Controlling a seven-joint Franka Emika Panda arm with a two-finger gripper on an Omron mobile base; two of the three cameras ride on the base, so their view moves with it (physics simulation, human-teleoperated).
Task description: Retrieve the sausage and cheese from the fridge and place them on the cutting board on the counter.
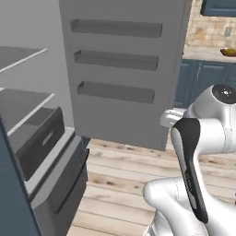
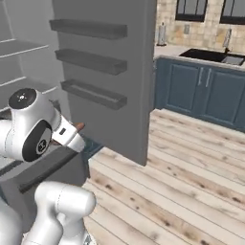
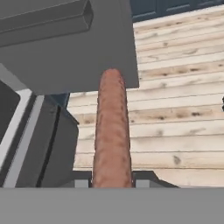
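Observation:
In the hand view my gripper point(image 3: 112, 181) is shut on the sausage point(image 3: 112, 127), a reddish-brown cylinder that sticks out forward from between the dark fingertips point(image 3: 81, 182). Under it lie the wooden floor and the lower edge of the open fridge door point(image 3: 78, 57). From the right base view the sausage tip point(image 2: 79, 126) pokes out past the white hand, in front of the fridge point(image 2: 28, 57) and beside its door point(image 2: 105, 72). I cannot make out the cheese. The beige counter point(image 1: 207, 52) shows at the far right; I cannot make out the cutting board.
The fridge stands open with grey shelves point(image 1: 23, 99) and a dark drawer point(image 1: 39, 138) on the left. Its door point(image 1: 120, 69) swings out over the wooden floor point(image 2: 182, 182). Blue cabinets point(image 2: 201, 91) with a sink point(image 2: 210, 54) line the right. A small brownish thing point(image 1: 228, 52) lies on the counter.

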